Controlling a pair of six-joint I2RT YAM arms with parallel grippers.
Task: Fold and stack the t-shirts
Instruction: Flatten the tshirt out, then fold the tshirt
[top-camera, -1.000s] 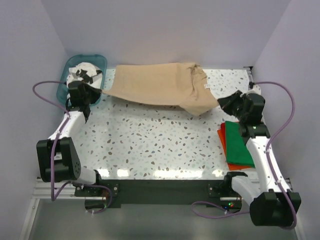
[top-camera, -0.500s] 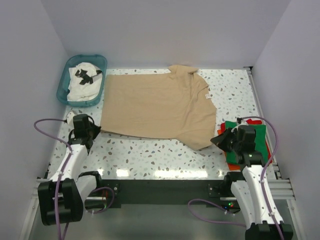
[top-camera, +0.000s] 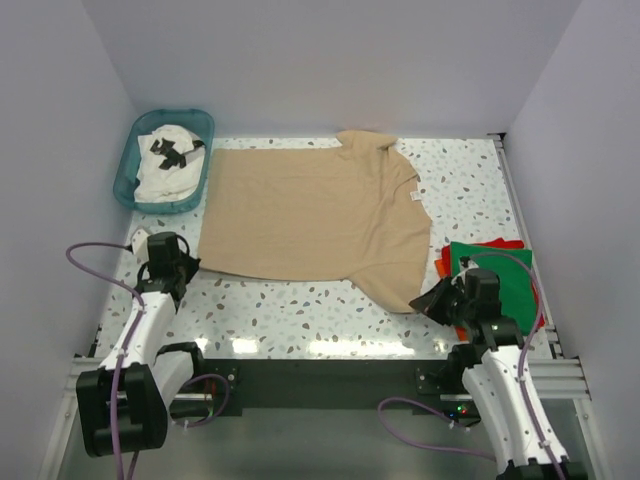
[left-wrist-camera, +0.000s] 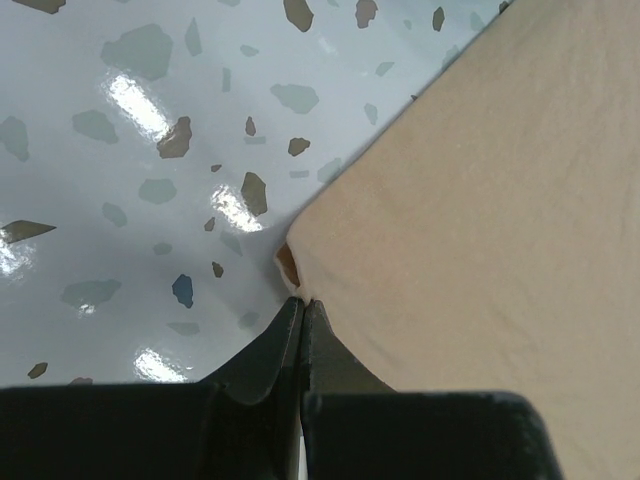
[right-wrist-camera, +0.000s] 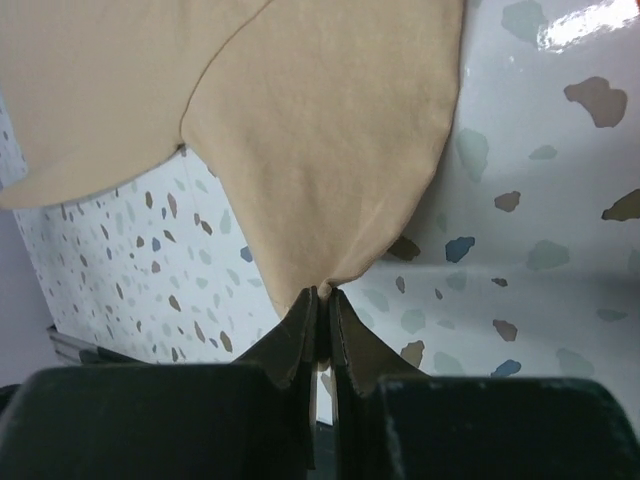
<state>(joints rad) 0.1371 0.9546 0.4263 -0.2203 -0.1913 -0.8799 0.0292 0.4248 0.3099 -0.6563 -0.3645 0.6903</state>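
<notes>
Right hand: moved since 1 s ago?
Yes. The right hand, shut on the plain tan cloth t-shirt, moved down the top view. It was level with the teal plastic basket and is now well below it.

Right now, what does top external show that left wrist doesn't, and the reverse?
Only top external: the whole tan shirt spread flat, the basket holding the white shirt, the green shirt on the red-orange shirt, and the right gripper at the tan shirt's near right tip. Only left wrist: close up, the left gripper shut on the shirt's near left corner. Both: tan cloth on the speckled table.
</notes>
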